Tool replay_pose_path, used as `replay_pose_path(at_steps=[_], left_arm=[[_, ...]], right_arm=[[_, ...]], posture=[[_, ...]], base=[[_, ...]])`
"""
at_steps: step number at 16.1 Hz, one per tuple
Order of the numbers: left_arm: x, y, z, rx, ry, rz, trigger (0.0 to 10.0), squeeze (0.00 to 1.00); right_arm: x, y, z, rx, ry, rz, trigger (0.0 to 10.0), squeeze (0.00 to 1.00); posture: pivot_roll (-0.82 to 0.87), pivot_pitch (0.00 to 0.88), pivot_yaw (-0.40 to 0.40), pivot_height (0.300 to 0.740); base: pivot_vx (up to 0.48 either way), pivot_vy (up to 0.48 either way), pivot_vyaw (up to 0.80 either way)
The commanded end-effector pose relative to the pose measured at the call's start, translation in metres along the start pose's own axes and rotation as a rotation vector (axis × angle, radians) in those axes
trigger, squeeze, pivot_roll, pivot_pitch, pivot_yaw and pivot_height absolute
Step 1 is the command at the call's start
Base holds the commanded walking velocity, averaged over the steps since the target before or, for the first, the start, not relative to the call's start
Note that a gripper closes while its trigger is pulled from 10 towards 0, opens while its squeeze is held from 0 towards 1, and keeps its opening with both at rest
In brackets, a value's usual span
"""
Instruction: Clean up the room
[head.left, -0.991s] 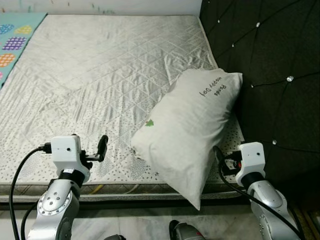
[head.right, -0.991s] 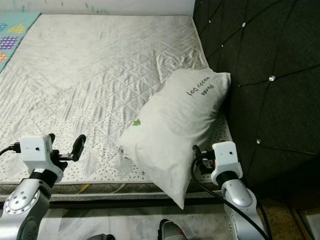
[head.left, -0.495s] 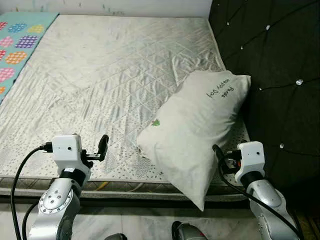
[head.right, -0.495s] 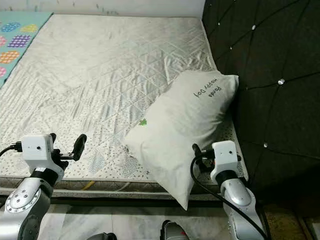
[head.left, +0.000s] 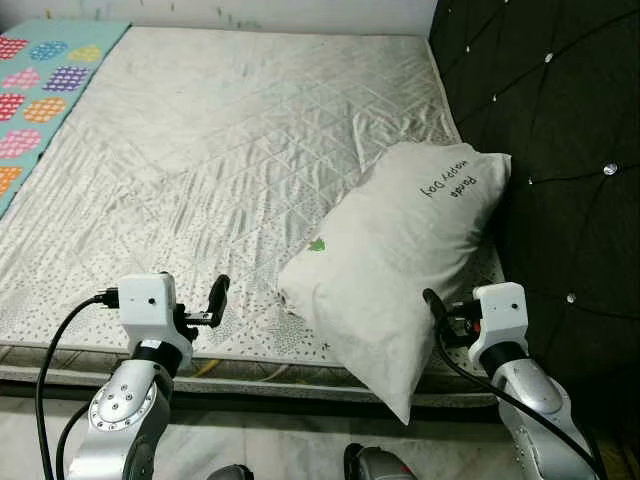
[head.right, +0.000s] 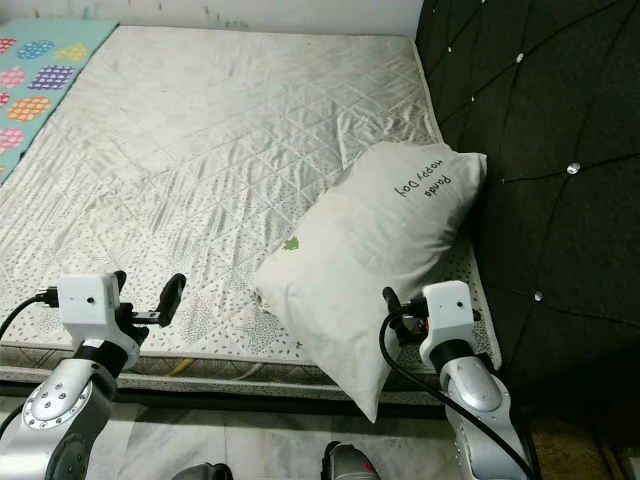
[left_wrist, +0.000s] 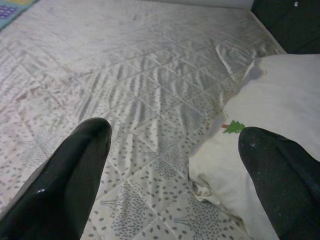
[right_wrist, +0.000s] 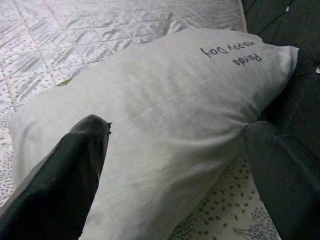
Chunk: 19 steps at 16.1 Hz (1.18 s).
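Camera shift noted versus a second ago — the whole scene has slid, more of the patterned play mat is now in frame at far left; the pillow's pose on the bed reads as unchanged.

Left gripper is held over the near mattress edge, fingers spread wide, nothing between them. From it the pillow lies to the right, near but not touching.

Pillow is laid diagonally on the mattress's right side: printed end is propped against the dark tufted headboard, opposite corner is hung over the near bed edge. Long axis runs from near-centre to far-right.

Right gripper is just beside the pillow's near right flank, fingers spread; the pillow is seen straight ahead between them, not yet pinched.

Judgement: right arm is the nearer one — the pillow is expected to be gripped from that side, the left brought in for support if it is to be squared against the headboard.
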<state>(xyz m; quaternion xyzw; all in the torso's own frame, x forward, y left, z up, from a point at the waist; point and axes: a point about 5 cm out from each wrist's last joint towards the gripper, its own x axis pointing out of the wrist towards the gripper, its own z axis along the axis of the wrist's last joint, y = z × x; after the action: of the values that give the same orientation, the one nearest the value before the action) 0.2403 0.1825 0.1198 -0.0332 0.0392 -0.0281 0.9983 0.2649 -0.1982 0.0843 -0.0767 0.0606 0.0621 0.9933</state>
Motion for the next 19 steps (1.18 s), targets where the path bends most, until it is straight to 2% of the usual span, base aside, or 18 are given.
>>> replay_pose_path(at_steps=[1, 8, 16, 19], left_arm=[[-0.0018, 0.002, -0.0002, 0.006, 0.009, 0.008, 10.0, 0.0], [-0.0012, 0.0013, -0.0007, 0.001, 0.012, 0.008, 10.0, 0.0], [-0.0018, 0.0041, 0.0004, -0.038, -0.003, 0.027, 10.0, 0.0], [-0.0022, 0.0026, 0.0019, -0.043, -0.013, 0.014, 10.0, 0.0]], right_arm=[[-0.0011, 0.001, -0.0043, 0.001, 0.012, 0.004, 10.0, 0.0], [0.0001, 0.001, -0.0036, -0.001, 0.006, 0.012, 10.0, 0.0], [0.0046, 0.0005, -0.0017, -0.015, -0.005, 0.025, 10.0, 0.0], [0.0052, 0.0011, -0.0012, -0.019, -0.009, 0.032, 10.0, 0.0]], posture=[[-0.1, 0.164, 0.033, 0.69], [-0.1, 0.167, 0.033, 0.606], [-0.1, 0.161, 0.031, 0.606], [-0.1, 0.161, 0.031, 0.606]], base=[[0.0, 0.0, 0.0], [0.0, 0.0, 0.0], [0.0, 0.0, 0.0], [0.345, 0.0, 0.0]])
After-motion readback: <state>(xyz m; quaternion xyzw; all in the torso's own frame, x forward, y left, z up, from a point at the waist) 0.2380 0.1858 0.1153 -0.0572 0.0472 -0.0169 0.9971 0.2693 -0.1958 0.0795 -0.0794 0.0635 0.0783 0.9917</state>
